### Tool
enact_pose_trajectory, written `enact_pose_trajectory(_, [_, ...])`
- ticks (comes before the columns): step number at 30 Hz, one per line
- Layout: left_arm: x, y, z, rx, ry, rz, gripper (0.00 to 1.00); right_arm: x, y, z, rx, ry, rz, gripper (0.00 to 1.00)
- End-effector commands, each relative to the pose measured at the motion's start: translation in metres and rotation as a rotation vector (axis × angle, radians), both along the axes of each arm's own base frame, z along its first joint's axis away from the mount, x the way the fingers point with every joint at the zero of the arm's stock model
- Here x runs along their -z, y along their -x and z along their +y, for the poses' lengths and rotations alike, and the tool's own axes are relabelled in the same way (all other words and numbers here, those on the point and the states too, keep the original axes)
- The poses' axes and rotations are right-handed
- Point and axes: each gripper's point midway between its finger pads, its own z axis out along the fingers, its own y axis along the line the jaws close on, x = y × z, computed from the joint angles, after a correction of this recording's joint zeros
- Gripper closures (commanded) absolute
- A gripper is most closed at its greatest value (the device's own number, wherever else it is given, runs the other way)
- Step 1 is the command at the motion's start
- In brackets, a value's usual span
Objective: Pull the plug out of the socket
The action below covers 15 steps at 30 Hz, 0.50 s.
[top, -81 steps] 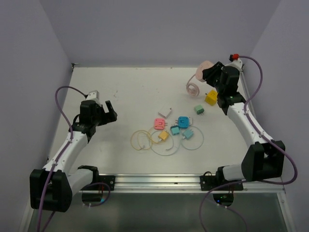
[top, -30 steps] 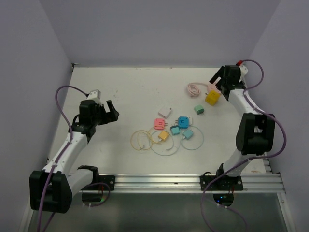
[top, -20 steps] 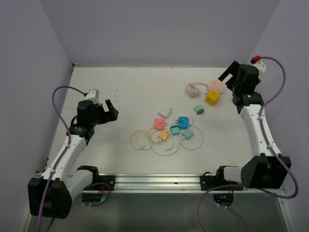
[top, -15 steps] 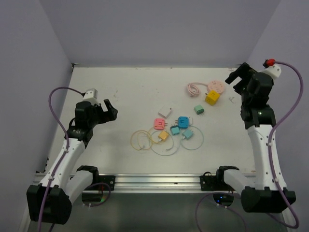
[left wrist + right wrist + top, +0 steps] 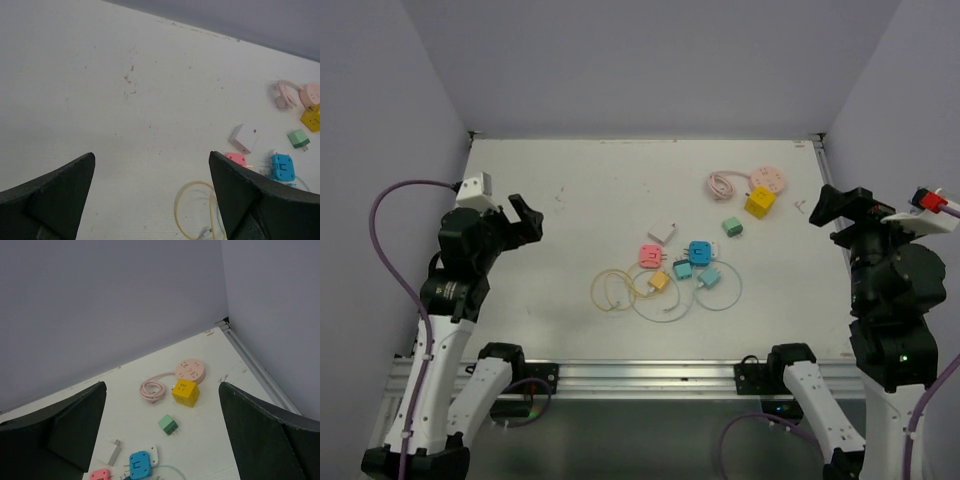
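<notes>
A round pink socket point(image 5: 767, 179) point(image 5: 191, 370) with its coiled pink cord point(image 5: 721, 184) lies at the far right of the table. Against its near edge sits a yellow cube plug point(image 5: 758, 202) point(image 5: 185, 393); I cannot tell whether they are joined. A loose green plug point(image 5: 732, 228) point(image 5: 168, 424) lies nearer. My right gripper point(image 5: 840, 210) point(image 5: 162, 385) hangs open, high above the table and to the right of them. My left gripper point(image 5: 508, 222) point(image 5: 151, 155) is open too, raised over the table's left side, holding nothing.
A cluster at mid-table holds a white plug point(image 5: 662, 232), a pink plug point(image 5: 651, 256), a blue plug point(image 5: 699, 252), smaller teal and yellow ones, and looped thin cables point(image 5: 612, 290). Walls close the table on three sides; a metal rail point(image 5: 640, 375) runs along the near edge.
Both arms have lifted. The right gripper moved away from the pink socket and yellow cube, which rest on the table.
</notes>
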Motion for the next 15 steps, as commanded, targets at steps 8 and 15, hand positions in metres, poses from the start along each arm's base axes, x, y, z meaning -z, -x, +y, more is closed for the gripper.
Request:
enact_pose_trajectory(8, [-0.077, 0.056, 0.023, -0.069, -0.071, -0.106, 0.00, -0.013, 0.054, -0.005, -0.016, 0.081, -0.081, 0.01])
enact_pose_trajectory(15, [-0.078, 0.056, 0.020, -0.041, -0.079, -0.125, 0.00, -0.009, 0.068, -0.006, -0.026, 0.090, -0.126, 0.01])
